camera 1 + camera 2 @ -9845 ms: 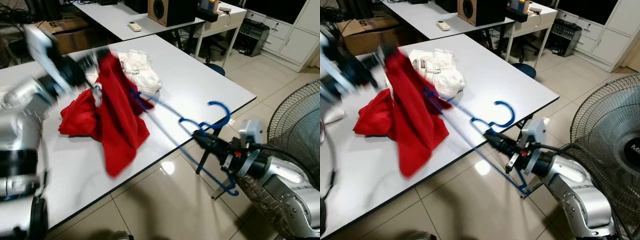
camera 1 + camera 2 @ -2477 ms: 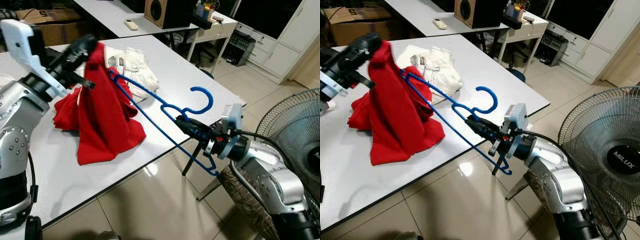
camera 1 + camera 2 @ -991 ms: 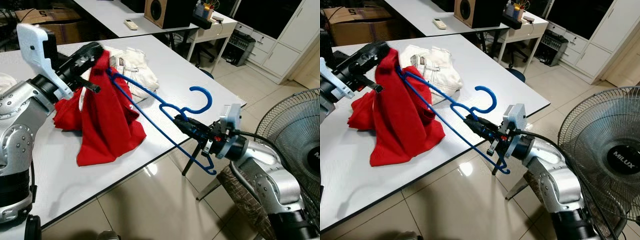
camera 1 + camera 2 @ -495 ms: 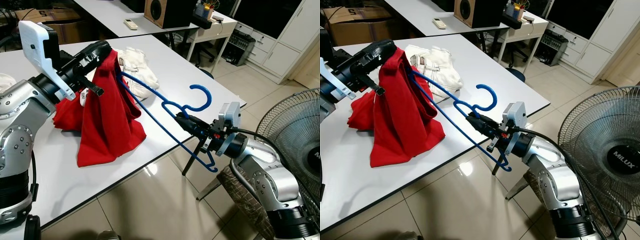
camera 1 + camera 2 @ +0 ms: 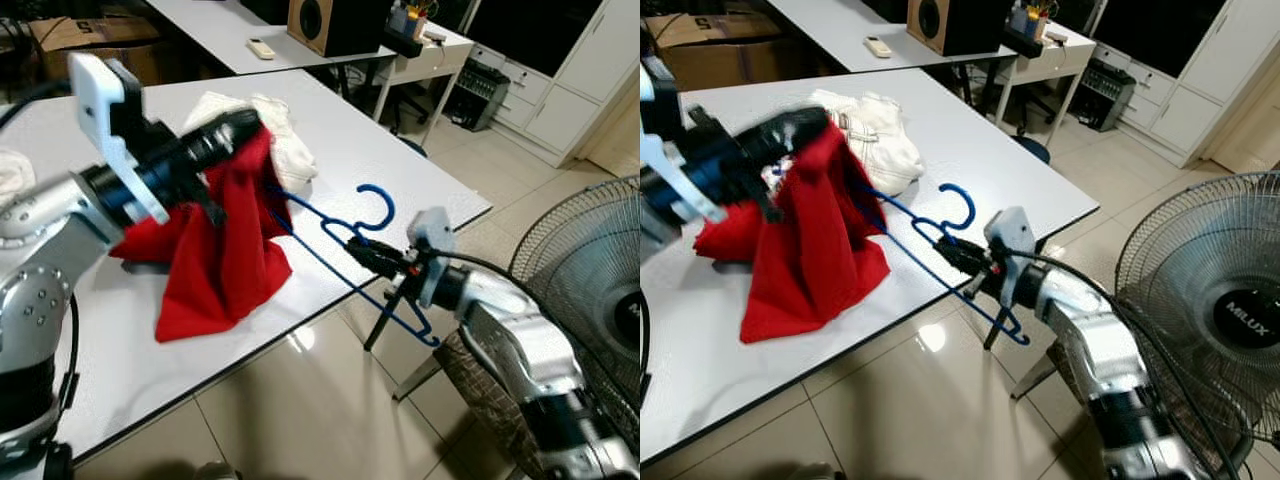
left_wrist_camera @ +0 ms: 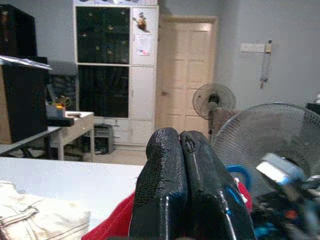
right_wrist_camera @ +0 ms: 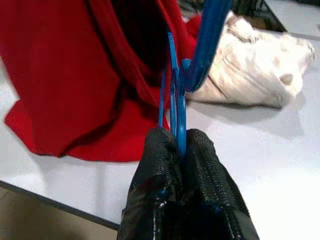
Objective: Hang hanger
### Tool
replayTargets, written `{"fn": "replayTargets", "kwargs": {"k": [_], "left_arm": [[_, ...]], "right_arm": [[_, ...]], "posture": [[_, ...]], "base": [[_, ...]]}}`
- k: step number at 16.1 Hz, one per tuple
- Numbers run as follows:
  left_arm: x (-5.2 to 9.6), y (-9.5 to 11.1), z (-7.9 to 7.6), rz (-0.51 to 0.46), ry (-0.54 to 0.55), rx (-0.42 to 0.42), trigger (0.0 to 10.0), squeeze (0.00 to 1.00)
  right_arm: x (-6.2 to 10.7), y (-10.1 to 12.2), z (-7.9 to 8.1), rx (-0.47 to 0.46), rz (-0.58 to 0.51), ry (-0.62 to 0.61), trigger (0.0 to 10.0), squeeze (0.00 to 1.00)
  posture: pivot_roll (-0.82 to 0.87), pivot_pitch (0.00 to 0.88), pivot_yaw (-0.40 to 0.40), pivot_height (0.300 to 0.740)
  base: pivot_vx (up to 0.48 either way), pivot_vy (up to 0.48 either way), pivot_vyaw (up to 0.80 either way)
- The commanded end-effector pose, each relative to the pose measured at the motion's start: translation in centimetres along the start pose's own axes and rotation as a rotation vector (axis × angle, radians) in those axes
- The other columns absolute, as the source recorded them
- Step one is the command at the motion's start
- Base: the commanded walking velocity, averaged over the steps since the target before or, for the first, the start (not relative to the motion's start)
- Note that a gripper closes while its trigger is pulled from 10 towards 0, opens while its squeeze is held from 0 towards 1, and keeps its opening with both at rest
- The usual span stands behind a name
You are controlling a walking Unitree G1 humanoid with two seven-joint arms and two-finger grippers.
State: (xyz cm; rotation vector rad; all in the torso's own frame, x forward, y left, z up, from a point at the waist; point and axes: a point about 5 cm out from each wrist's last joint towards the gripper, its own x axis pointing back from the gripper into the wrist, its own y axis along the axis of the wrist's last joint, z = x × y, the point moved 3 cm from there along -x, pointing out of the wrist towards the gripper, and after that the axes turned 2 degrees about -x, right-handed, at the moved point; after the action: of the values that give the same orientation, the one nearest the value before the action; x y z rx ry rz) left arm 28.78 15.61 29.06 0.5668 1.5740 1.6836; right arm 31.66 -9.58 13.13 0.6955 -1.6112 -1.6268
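White table (image 5: 380, 160), MILUX fan (image 5: 1230, 320), right hand (image 5: 352, 247) gripping blue hanger (image 5: 340, 235)

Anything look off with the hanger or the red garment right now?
The blue hanger lies tilted, its far end inside the red garment and its other end past the table edge. The garment bunches from the left gripper instead of draping.

Blue hanger's (image 5: 345, 235) far end buried in red garment (image 5: 225, 250), left arm (image 5: 120, 185) motion-blurred
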Motion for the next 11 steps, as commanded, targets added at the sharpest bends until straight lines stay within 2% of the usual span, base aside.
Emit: {"fn": "replayTargets", "kwargs": {"k": [1,4,5,8,9,10,11], "left_arm": [[-0.1,0.7,-0.6,-0.011,-0.038,-0.014,0.0,0.0],[0.4,1.2,-0.4,-0.018,-0.038,-0.042,0.0,0.0],[0.7,1.3,-0.3,-0.014,-0.039,-0.057,0.0,0.0],[1.5,-0.6,-0.4,0.09,-0.041,-0.065,0.0,0.0],[1.6,-0.9,-0.3,0.104,-0.038,-0.067,0.0,0.0],[1.8,-2.0,-0.1,0.156,-0.022,-0.085,0.0,0.0],[1.9,-2.4,0.0,0.178,-0.015,-0.099,0.0,0.0]], "right_arm": [[0.1,-0.7,-0.6,-0.014,0.051,-0.03,10.0,0.0],[0.2,-1.7,-0.7,-0.066,0.109,-0.056,10.0,0.0],[0.3,-2.0,-1.0,-0.12,0.108,-0.084,10.0,0.0],[0.1,0.4,-2.0,-0.345,-0.089,-0.147,10.0,0.0],[0.0,0.7,-2.0,-0.384,-0.114,-0.149,10.0,0.0],[-0.3,1.5,-1.8,-0.537,-0.205,-0.14,10.0,0.0],[-0.4,1.6,-1.8,-0.603,-0.231,-0.136,10.0,0.0]], "posture": [[0.02,0.0,-0.145,0.74],[0.01,0.0,-0.147,0.74],[0.01,0.0,-0.147,0.74],[0.01,0.0,-0.147,0.74],[0.01,0.0,-0.147,0.74],[0.01,0.0,-0.147,0.74],[0.01,0.0,-0.147,0.74]], "base": [[0.0,0.0,0.0],[0.0,0.0,0.0],[0.0,0.0,0.0],[0.0,0.0,0.0],[0.0,0.0,0.0],[0.0,0.0,0.0],[0.0,0.0,0.0]]}}
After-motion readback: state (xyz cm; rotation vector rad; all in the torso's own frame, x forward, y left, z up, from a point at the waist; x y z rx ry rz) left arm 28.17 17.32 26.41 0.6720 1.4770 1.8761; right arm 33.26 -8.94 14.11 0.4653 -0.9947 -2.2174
